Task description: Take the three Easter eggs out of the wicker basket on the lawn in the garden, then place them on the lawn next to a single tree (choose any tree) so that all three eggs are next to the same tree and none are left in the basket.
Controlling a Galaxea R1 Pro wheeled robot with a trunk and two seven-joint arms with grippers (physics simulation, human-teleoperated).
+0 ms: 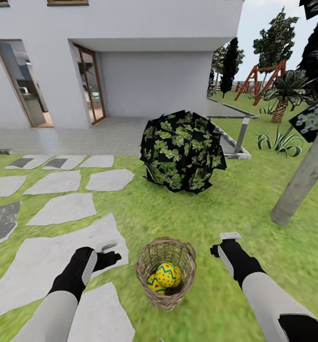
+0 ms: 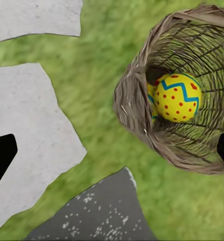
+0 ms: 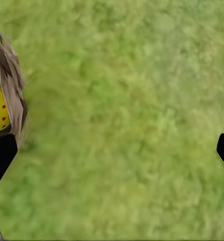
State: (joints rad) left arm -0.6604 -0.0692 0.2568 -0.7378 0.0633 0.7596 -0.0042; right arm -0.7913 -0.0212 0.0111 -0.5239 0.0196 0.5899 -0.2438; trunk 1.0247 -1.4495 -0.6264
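The wicker basket (image 1: 187,266) stands upright on the lawn (image 1: 225,204) just in front of me, between my two arms. Two yellow Easter eggs with blue zigzags and red dots show inside it: one on top (image 1: 168,274), another lower beside it (image 1: 154,284). My left gripper (image 1: 112,252) hangs open to the basket's left, over a paving slab's edge. In the left wrist view the basket (image 2: 137,100) and the top egg (image 2: 178,98) lie off to one side. My right gripper (image 1: 223,242) is open over bare grass right of the basket. The tree (image 1: 301,180) rises at the right.
Grey stone paving slabs (image 1: 59,209) cover the left side. A round black-and-green bush (image 1: 182,151) stands beyond the basket. A short palm (image 1: 280,109), a low raised bed (image 1: 235,142) and a swing frame (image 1: 263,78) lie further right. The house wall closes the back.
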